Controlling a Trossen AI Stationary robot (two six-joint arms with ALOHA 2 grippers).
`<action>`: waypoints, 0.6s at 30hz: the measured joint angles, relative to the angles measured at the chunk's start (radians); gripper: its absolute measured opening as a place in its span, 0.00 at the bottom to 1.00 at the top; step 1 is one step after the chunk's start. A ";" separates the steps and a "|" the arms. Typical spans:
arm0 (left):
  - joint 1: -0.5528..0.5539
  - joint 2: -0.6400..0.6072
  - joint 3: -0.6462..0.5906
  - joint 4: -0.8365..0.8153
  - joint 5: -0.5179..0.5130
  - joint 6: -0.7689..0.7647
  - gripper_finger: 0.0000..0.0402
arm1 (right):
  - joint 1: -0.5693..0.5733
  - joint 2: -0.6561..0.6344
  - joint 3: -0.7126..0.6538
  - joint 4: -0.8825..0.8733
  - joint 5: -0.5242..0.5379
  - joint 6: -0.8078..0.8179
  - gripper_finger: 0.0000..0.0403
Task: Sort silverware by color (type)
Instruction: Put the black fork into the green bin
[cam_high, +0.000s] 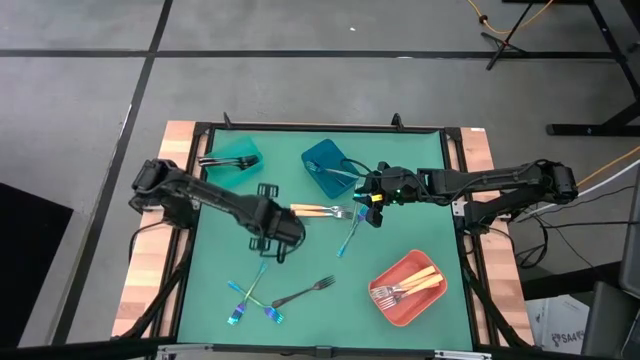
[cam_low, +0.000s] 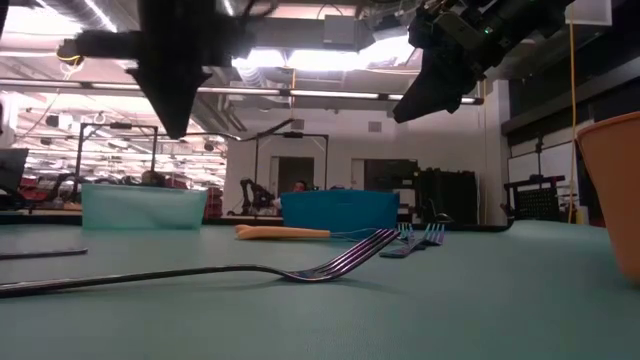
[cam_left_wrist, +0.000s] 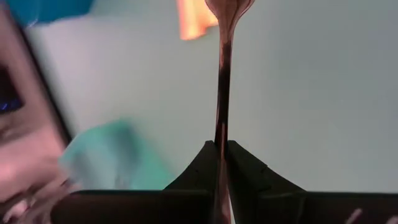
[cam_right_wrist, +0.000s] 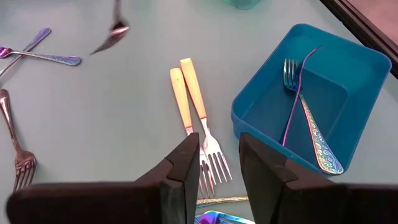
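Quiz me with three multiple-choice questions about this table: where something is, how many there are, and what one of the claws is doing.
1. Which bin holds gold-handled forks?
A. teal bin
B. blue bin
C. coral-red bin

2. How many iridescent forks lie in the blue bin?
A. none
B. two
C. five

3. What is the left gripper doing?
A. gaping wide with nothing in it
B. shut on a thin fork
C. resting inside a bin

Answers:
1 C: the high view shows pale gold handles inside the coral-red bin.
2 B: the right wrist view shows two forks lying in it, their handles crossing.
3 B: the left wrist view shows its fingers pinched on the fork's handle.
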 joint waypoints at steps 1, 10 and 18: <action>0.019 0.000 0.000 -0.022 -0.015 0.000 0.03 | 0.000 0.000 0.000 0.000 0.000 0.000 0.26; 0.181 0.000 0.000 -0.160 -0.094 0.000 0.03 | 0.000 0.000 0.000 0.000 0.000 0.000 0.26; 0.290 0.000 0.000 -0.186 -0.181 0.000 0.03 | 0.000 0.000 0.000 0.000 0.000 0.000 0.26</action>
